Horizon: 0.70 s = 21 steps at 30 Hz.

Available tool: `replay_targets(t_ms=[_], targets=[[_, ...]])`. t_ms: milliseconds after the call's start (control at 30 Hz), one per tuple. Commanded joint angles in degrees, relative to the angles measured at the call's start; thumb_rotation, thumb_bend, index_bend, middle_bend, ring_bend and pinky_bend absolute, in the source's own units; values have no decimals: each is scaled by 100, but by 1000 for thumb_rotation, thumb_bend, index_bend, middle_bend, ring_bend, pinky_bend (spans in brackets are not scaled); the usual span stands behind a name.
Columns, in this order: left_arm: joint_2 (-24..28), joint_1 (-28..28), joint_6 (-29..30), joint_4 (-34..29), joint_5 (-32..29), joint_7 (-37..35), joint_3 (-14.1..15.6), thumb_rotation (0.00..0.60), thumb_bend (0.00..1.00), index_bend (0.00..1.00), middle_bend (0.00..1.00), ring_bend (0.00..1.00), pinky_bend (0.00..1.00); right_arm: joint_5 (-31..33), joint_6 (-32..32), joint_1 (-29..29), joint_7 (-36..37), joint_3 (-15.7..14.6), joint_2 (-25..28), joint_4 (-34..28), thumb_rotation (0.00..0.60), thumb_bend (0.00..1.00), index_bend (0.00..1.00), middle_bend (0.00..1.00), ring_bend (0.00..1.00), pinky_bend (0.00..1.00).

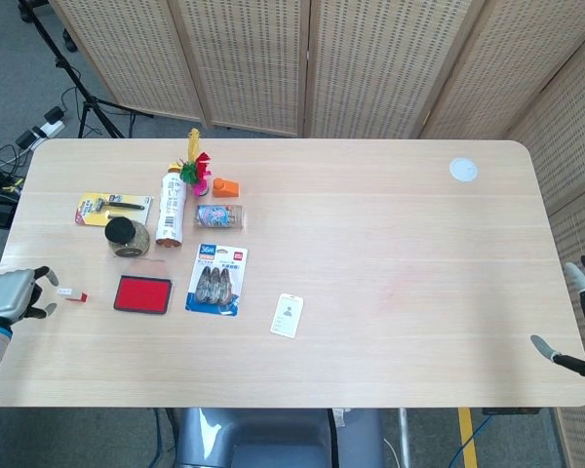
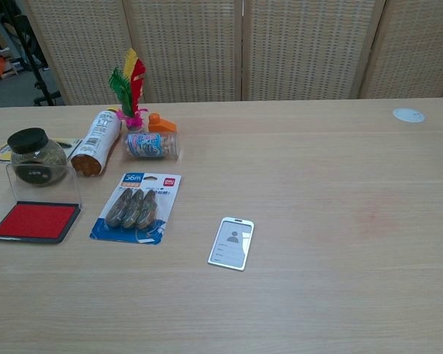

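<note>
My left hand (image 1: 12,294) hovers at the table's left edge with its fingers apart and nothing in them. A small red and white piece (image 1: 72,293) lies just to its right. Beyond that sit a red ink pad (image 1: 142,293) (image 2: 35,221) and a blue pack of correction tapes (image 1: 217,279) (image 2: 136,208). My right hand (image 1: 582,317) is off the table's right edge, fingers spread and holding nothing. A white ID card (image 1: 287,315) (image 2: 232,243) lies near the table's middle. Neither hand appears in the chest view.
At the left stand a black-lidded jar (image 1: 127,237) (image 2: 35,158), a lying bottle (image 1: 171,205) (image 2: 94,143), a feather shuttlecock (image 1: 197,161) (image 2: 129,88), an orange piece (image 1: 225,186), a clear tube (image 1: 219,215) and a razor pack (image 1: 113,208). A white disc (image 1: 462,169) (image 2: 408,114) lies far right.
</note>
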Motion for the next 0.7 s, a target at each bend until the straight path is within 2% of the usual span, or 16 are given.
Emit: replay_targets(t_ms=[33,700], targets=[[-85,-87,-143,128,-137,125,-45,600,286,484,1000,990,895,14,-3,-1,7,5,0,5,600,0,0,0,0,0],[-422,-231,-229,480,-136,342,-29,600,296,495,1000,990,895,73,-101,30,31,14,-7,17,600,0,0,0,0,0]])
